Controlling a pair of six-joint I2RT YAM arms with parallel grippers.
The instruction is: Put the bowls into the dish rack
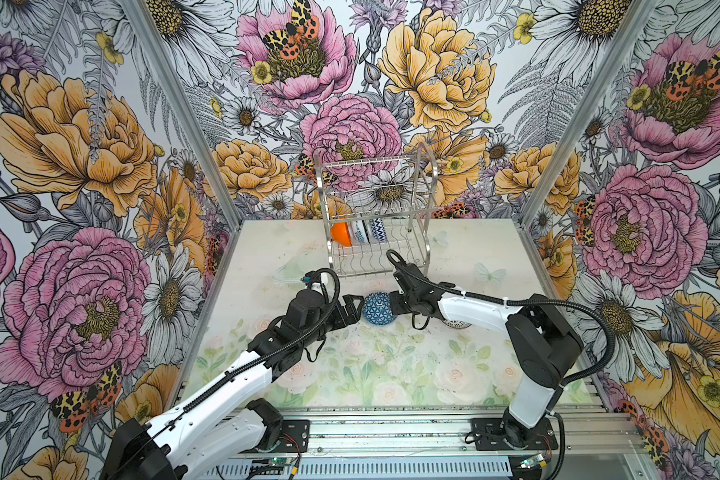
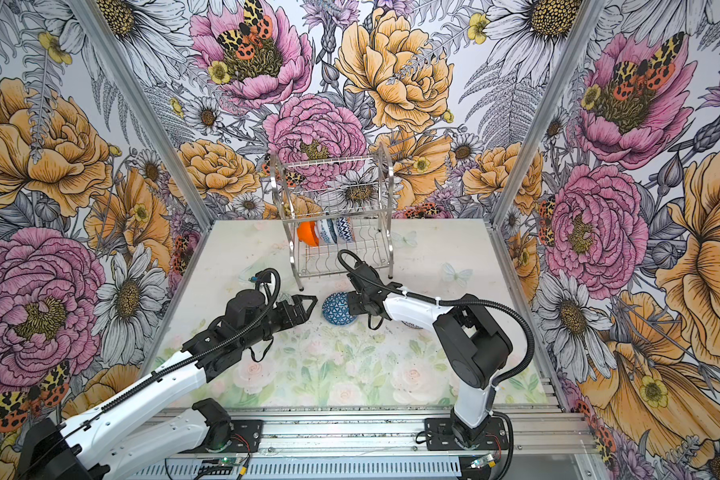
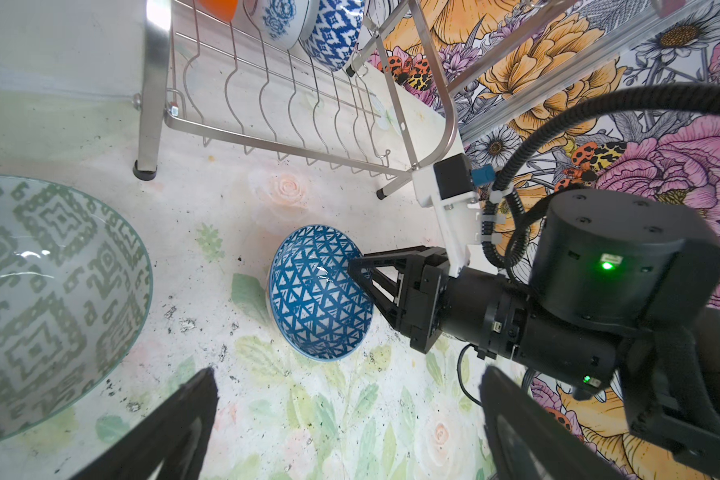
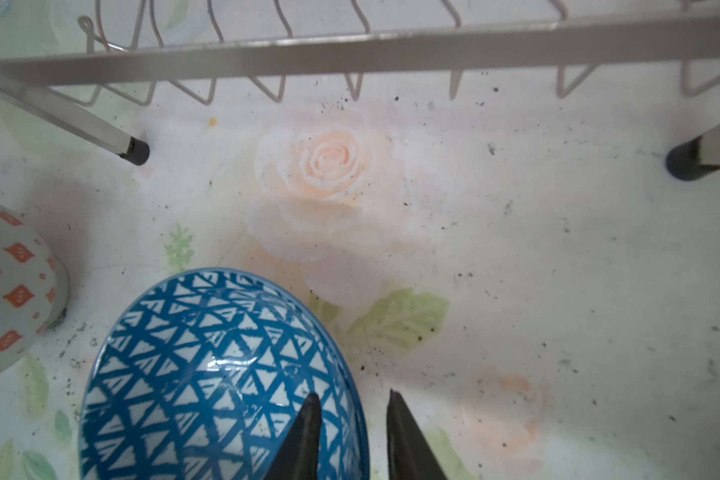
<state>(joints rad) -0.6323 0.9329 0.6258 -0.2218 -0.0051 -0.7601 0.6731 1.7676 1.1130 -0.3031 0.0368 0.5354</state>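
my left arm (image 1: 233, 374), right arm (image 1: 474, 309): white shells, black joints | my hoses (image 3: 682, 97): black, ribbed, white ties | my left claw (image 3: 350, 374), right claw (image 4: 353, 395): black triangular fingers | my wrist motor (image 3: 624, 257): black drum, green light

The table (image 1: 371, 374), covered in a pale rose-and-leaf print (speckled with dark crumbs), carries the dish rack (image 3: 154, 83) on black-capped legs toward the back. In front of the rack a blue triangle-patterned bowl (image 1: 377, 308) stands upright. An orange-diamond bowl (image 4: 13, 286) lies near it.
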